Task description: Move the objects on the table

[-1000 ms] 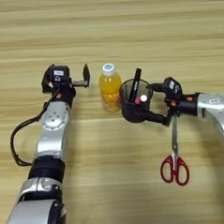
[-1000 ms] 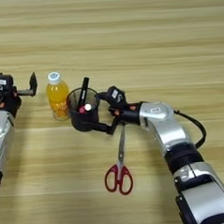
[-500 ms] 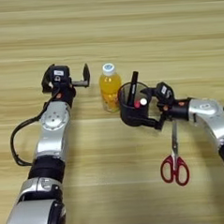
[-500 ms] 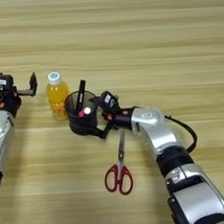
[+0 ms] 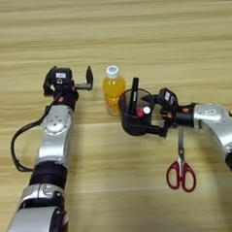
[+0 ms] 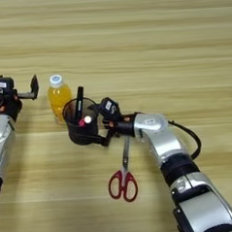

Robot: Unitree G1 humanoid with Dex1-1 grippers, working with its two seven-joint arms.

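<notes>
Pen cup [image 5: 136,117], clamped by right gripper [image 5: 157,116] (left gripper [image 5: 69,81] open), is close to bottle [image 5: 113,88].

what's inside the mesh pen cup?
The pen cup holds a black marker and a red-white marker; their lower ends and the cup's bottom are hidden.

Light wooden table [image 5: 132,34] filling the view, horizontal plank grain lines, soft even lighting
</notes>
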